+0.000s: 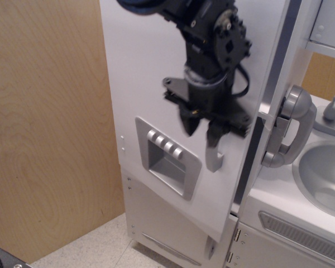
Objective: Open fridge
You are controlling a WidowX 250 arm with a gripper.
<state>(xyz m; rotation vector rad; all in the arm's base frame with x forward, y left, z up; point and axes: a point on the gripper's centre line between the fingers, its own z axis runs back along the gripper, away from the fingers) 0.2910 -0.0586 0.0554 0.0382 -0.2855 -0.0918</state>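
Note:
The tall white fridge [145,67] stands in the middle of the view. Its large door is swung partly open to the left, with a dark gap along its right edge. The grey dispenser panel [166,157] with its buttons sits low on the door. The vertical silver handle [214,159] shows only at its lower end. My black gripper [204,127] points down over the handle, its fingers closed around the handle's upper part. The smaller lower door [173,229] stays shut.
A plywood wall [44,128] stands to the left of the fridge. To the right are a silver toy phone [290,131], a grey sink basin [324,176] in a white counter cabinet, and a faucet knob [332,107]. Speckled floor shows at the bottom left.

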